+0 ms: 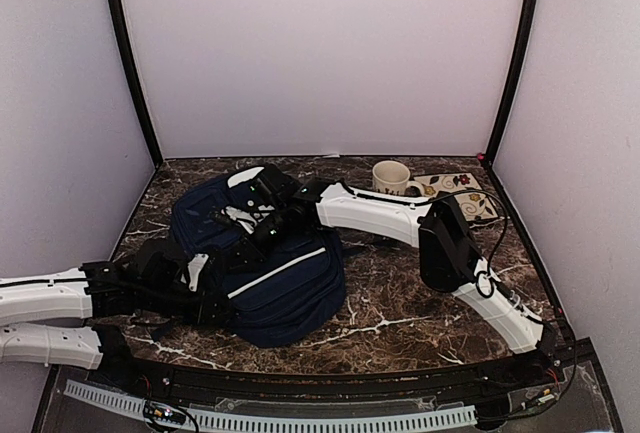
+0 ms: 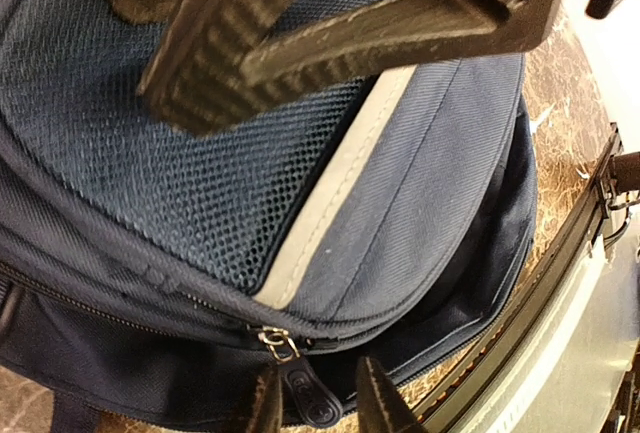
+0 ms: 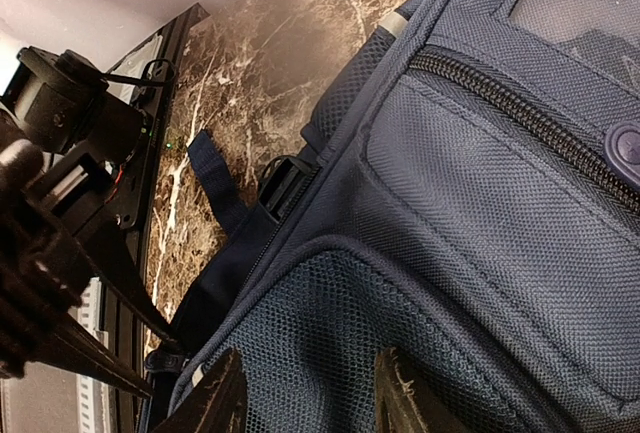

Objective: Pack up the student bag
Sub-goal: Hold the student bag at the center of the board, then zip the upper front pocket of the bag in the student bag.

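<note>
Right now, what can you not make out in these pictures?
Inside of the student bag: fabric covers it in every view.
Contents of the mug: top view, too small.
Tips of the left gripper: left wrist view, bottom edge.
Whether the right gripper touches the mesh: right wrist view, bottom edge.

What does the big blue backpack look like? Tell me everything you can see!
The backpack is navy blue woven fabric with a pale grey stripe, a mesh panel, a zipped pocket and dark straps. It lies flat on the marble table, and the zips in view look closed. The left gripper stands open around a zip pull at its edge. The right gripper is open over the mesh; I cannot tell whether it touches.
</note>
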Controlling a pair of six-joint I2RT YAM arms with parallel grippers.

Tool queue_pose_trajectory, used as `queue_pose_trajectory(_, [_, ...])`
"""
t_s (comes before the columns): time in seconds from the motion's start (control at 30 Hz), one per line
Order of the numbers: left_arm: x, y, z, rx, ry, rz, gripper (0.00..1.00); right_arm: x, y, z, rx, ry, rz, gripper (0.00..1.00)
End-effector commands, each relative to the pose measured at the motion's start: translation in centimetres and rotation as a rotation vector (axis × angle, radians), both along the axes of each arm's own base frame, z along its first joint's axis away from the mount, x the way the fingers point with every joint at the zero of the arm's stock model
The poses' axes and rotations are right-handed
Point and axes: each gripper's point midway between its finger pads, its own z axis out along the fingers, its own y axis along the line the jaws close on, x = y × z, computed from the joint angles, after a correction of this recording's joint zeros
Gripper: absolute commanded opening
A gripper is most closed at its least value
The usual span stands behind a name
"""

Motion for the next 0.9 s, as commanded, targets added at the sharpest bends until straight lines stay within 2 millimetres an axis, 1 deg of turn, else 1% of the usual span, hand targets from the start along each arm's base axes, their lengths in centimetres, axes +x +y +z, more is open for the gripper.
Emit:
queue_pose_trajectory(0.0, [0.1,-0.9,0.2,-0.049,-0.012,0.01,0.32,2.3,-3.0,-9.8,-0.224,0.042,-0.109,0.45])
queue_pose_trajectory(0.07, [0.0,-1.0,-0.1,-0.023,-0.014,0.003,0.34,2.3,-3.0,-9.6,-0.221,0.04,-0.109,0.45])
queue_pose_trajectory(0.13, [-0.2,-0.8,-0.9,0.021,-0.003,-0.001,0.37,2.3,-3.0,-9.6,-0.221,0.032,-0.107,0.45])
queue_pose_trajectory(0.27, [-0.2,-0.2,-2.2,0.09,0.024,0.021,0.37,2.4,-3.3,-9.9,-0.23,0.04,-0.109,0.45])
queue_pose_trajectory(0.4, [0.0,0.5,-2.6,0.14,0.028,0.072,0.32,2.2,-3.5,-10.3,-0.24,0.05,-0.106,0.44])
queue_pose_trajectory(0.53, [0.1,0.4,-2.2,0.128,0.011,0.099,0.25,2.0,-3.7,-10.5,-0.248,0.053,-0.104,0.44])
queue_pose_trajectory(0.63, [-0.1,0.5,-1.9,0.115,-0.003,0.105,0.16,2.1,-3.7,-10.6,-0.249,0.049,-0.108,0.44])
queue_pose_trajectory(0.67, [-0.3,0.2,-1.5,0.096,-0.01,0.088,0.14,2.1,-3.7,-10.7,-0.25,0.053,-0.108,0.44])
queue_pose_trajectory(0.7, [-0.6,-0.5,-1.0,0.061,-0.02,0.051,0.14,2.1,-3.7,-10.7,-0.25,0.054,-0.108,0.43])
queue_pose_trajectory(0.77, [-1.6,-2.7,0.4,-0.037,-0.038,-0.062,0.12,2.0,-3.7,-11.0,-0.255,0.055,-0.111,0.43])
queue_pose_trajectory(0.8, [-1.9,-3.3,0.9,-0.059,-0.043,-0.092,0.11,2.1,-3.7,-11.2,-0.258,0.055,-0.113,0.43])
queue_pose_trajectory(0.87, [-2.0,-3.5,1.2,-0.043,-0.046,-0.106,0.08,2.0,-3.8,-11.7,-0.268,0.059,-0.114,0.43])
